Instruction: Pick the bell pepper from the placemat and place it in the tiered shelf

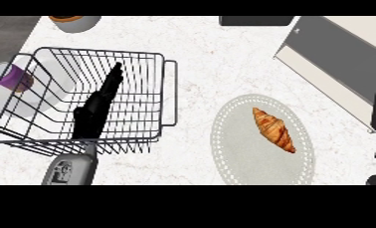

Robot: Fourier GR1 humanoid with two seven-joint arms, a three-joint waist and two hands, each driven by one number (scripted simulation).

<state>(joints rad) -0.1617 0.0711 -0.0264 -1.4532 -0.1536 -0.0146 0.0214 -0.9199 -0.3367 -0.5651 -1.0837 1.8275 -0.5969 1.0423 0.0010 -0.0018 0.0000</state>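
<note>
A grey forearm enters at the lower left of the frame. Its black left hand is held out over the wire shelf, with the fingers straight and close together, clamped on nothing. The shelf stands on the pale counter at the left. An oval placemat lies well apart from it at the lower right and carries a croissant, set slantwise. Something purple shows behind the shelf's wires at the left edge, though I cannot tell what it is.
</note>
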